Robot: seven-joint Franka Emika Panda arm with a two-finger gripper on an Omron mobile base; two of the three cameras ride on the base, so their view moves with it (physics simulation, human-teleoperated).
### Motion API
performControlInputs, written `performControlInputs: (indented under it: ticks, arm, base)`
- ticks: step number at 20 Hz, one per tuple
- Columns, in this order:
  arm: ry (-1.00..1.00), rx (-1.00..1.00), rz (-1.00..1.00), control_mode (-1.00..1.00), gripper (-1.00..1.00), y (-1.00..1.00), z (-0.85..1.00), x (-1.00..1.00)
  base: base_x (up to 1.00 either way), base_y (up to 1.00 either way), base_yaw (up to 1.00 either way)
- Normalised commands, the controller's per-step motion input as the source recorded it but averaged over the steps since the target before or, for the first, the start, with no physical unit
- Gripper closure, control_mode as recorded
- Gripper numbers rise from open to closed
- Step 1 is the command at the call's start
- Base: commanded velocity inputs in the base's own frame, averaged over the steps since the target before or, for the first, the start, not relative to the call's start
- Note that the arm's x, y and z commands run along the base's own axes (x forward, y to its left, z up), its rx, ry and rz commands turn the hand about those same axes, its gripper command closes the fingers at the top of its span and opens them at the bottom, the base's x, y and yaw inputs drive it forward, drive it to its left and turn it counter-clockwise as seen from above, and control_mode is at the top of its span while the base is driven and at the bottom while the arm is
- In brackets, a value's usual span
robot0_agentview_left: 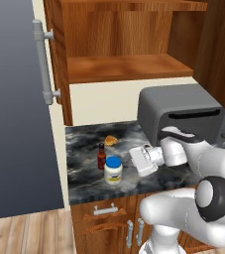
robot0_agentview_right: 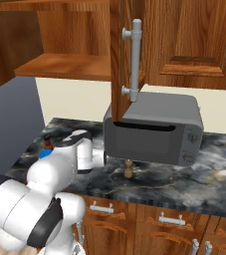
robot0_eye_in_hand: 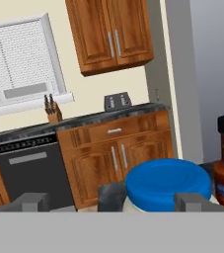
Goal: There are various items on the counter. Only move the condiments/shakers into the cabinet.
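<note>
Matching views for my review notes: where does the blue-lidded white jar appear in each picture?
Left base view: blue-lidded white jar at the counter's front edge, centre-left, just below the red sauce bottle.
Right base view: just a sliver of blue lid at left, behind the arm.
Hand view: bottom centre-right, close up.
Shared landmark: the red sauce bottle beside it.

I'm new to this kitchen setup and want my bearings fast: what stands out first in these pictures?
The white arm reaches low over the dark marbled counter, its open hand pointed at the blue-lidded white jar. A red sauce bottle stands right behind the jar, with an orange-tan food lump farther back. A grey toaster oven sits under the open wooden cabinet, a small brown shaker standing in front of it.
</note>
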Motion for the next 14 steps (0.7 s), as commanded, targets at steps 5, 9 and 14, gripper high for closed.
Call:
performControlInputs:
  ticks: [5, 9, 14]
  arm:
    - [0.0, 0.0, 0.0, -1.0, -1.0, 0.06, -0.13, 0.2]
    - [0.0, 0.0, 0.0, -1.0, -1.0, 0.0, -0.09, 0.25]
    - [0.0, 0.0, 0.0, -1.0, -1.0, 0.0, -0.09, 0.23]
  base:
    - [0.0, 0.0, 0.0]
    - [0.0, 0.0, 0.0]
    - [0.0, 0.0, 0.0]
